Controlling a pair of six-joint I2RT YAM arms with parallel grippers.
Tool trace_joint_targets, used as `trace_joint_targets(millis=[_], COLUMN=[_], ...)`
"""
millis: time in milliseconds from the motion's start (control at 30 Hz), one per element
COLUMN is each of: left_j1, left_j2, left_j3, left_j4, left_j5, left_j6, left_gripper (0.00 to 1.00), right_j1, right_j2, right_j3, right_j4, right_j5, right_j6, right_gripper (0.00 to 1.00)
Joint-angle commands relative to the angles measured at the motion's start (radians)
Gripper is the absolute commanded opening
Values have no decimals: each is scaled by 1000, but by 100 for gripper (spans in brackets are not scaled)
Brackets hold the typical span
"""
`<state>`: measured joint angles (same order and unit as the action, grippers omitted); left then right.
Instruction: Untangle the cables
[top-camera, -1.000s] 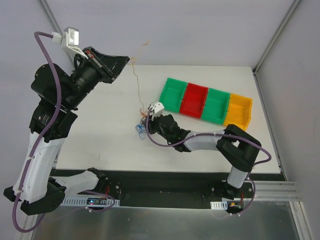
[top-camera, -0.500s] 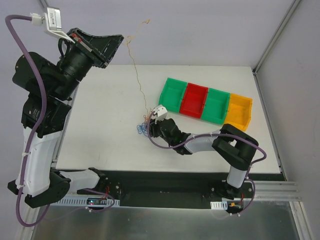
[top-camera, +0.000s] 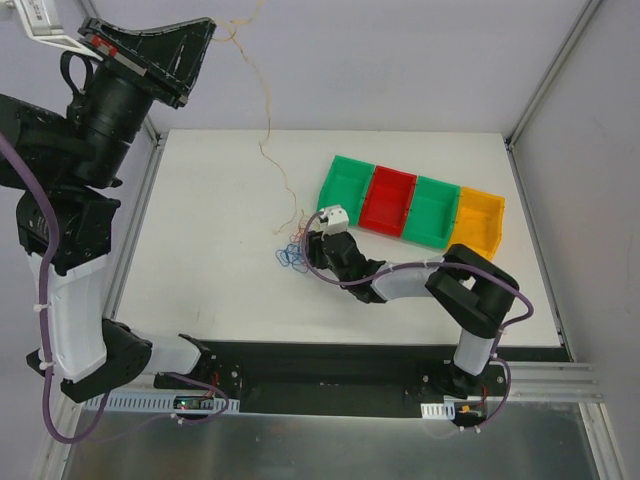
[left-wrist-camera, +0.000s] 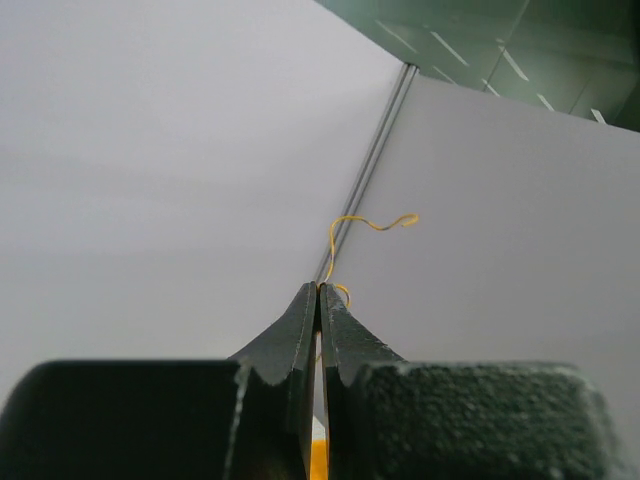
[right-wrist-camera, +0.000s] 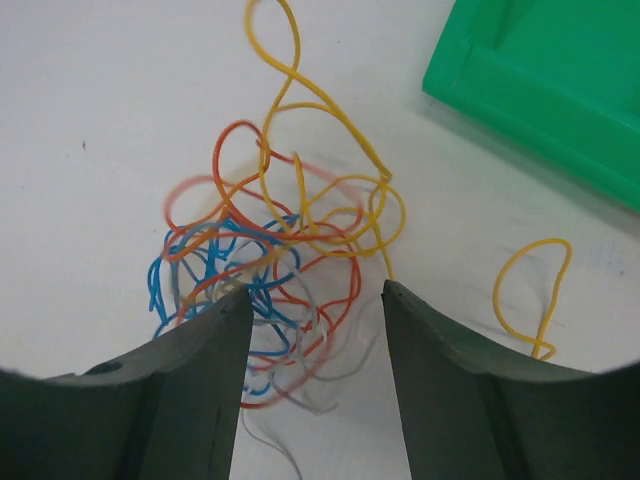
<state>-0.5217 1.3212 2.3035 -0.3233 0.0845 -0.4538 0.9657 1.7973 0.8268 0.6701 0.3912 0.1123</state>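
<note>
The cables (top-camera: 289, 250) are a small knot of yellow, blue, red and grey strands on the white table, close in the right wrist view (right-wrist-camera: 270, 270). One yellow strand (top-camera: 268, 135) runs from the knot up to my left gripper (top-camera: 205, 28), raised high at the top left. It is shut on that strand; the strand's free end (left-wrist-camera: 375, 222) curls past the tips (left-wrist-camera: 319, 290). My right gripper (top-camera: 312, 240) is open, low over the knot's right side, with a finger (right-wrist-camera: 215, 330) on either side of the strands (right-wrist-camera: 315, 290).
A row of bins stands right of the knot: green (top-camera: 347, 188), red (top-camera: 389, 200), green (top-camera: 434, 210), yellow (top-camera: 478, 222). The nearest green bin's corner (right-wrist-camera: 540, 80) lies just beyond my right gripper. The table's back edge (top-camera: 330, 132) meets the enclosure wall.
My left gripper has risen up and to the left, pulling the yellow strand longer out of the knot. My right gripper has shifted slightly right beside the knot and has opened wider.
</note>
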Motion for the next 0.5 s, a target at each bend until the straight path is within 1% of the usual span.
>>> trace_joint_targets(millis=[0,100,200,267,333,467], left_j1=[8,8,8,8,8,8], left_j2=[21,59,50,32,1,-63], left_j3=[88,160,120,45,-57,-257], left_j4=[78,102,145,151,151,150], left_j5=[-49,-54,-55,-42,-34,-23], left_j6=[90,96,87,75,67,14], left_gripper=[0,0,0,0,0,0], right_j1=[5,-2,-12,-9,-10,-10], right_j2=[16,39,73,68,19,-195], right_j3=[40,58,78,90,92,43], right_j4=[-52,-76,-96,-115,-153,-277], right_j5=[61,58,40,15,3,11], right_j6=[55,76,107,98,70,35], right_gripper=[58,59,59,60,60,62])
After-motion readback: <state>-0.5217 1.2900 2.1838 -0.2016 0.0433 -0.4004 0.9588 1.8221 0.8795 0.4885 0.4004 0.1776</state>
